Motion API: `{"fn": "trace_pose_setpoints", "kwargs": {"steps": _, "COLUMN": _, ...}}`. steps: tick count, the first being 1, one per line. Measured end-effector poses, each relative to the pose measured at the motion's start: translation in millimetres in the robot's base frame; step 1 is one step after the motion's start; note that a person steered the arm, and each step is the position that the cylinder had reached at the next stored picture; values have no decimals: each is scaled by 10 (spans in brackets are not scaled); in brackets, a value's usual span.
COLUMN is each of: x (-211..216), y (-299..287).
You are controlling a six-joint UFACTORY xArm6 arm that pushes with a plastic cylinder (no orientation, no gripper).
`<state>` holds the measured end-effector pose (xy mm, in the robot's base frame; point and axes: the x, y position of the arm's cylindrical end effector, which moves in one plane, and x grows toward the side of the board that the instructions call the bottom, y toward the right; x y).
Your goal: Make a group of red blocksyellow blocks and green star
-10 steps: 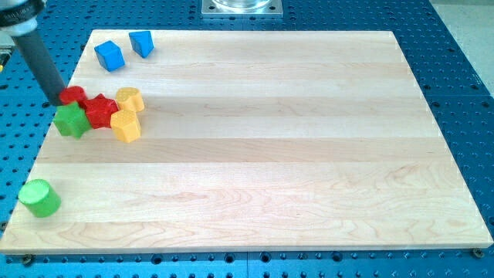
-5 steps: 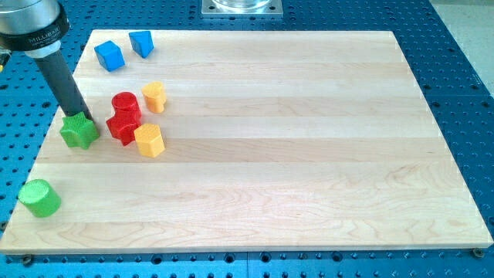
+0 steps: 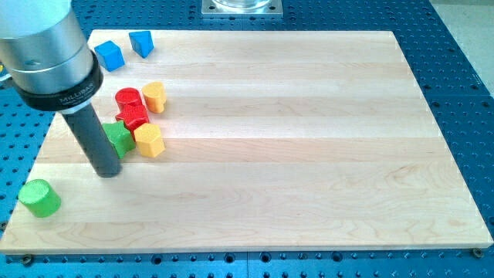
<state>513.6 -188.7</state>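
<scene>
Camera view: tip (image 3: 109, 173) beside green star (image 3: 120, 137)

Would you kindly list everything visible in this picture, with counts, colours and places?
blue blocks: 2, blue, near the board's top-left corner, a cube and a second block to its right
red cylinder: 1, red, left part of the board
red block: 1, red, just below the red cylinder
yellow blocks: 2, yellow, one right of the red cylinder, one below the red block
green star: 1, green, left of the lower yellow block
green cylinder: 1, green, bottom-left corner
wooden board: 1, light wood
blue perforated table: 1, surrounding the board
my tip: 1, dark rod, just below-left of the green star
</scene>
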Motion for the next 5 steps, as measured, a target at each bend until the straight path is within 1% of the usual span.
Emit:
{"fn": "trace_pose_setpoints", "kwargs": {"steps": 1, "x": -74, "y": 9}}
{"fn": "trace_pose_setpoints", "kwargs": {"steps": 4, "x": -80, "y": -107}}
{"fn": "trace_pose_setpoints", "kwargs": {"steps": 5, "x": 135, "y": -251}}
